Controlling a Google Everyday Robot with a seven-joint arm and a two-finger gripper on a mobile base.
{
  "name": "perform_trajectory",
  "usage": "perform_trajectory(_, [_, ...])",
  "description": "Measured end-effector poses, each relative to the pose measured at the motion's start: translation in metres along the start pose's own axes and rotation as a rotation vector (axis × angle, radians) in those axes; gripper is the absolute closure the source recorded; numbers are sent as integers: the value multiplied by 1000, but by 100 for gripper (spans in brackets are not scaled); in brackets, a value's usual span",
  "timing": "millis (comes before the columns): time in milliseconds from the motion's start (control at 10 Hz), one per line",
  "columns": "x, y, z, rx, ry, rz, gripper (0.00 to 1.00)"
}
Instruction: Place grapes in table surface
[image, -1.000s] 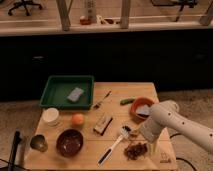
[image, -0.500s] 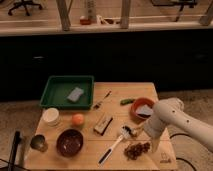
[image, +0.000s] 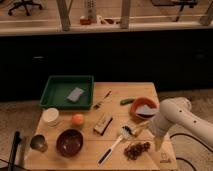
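The table surface (image: 115, 92) is showing pale, matt wood with plank grain. The gripper (image: 140, 131), at the end of a smooth, glossy white plastic-looking arm, is hanging to the right of the grapes (image: 137, 149) — a dull, bumpy dark cluster. Left of it, the maroon bowl (image: 69, 142) is gleaming — the green tray (image: 67, 92) is looking like smooth plastic.
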Motion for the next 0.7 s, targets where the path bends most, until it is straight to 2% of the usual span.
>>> perform_trajectory(700, [-1, -2, 0, 0, 0, -3, 20])
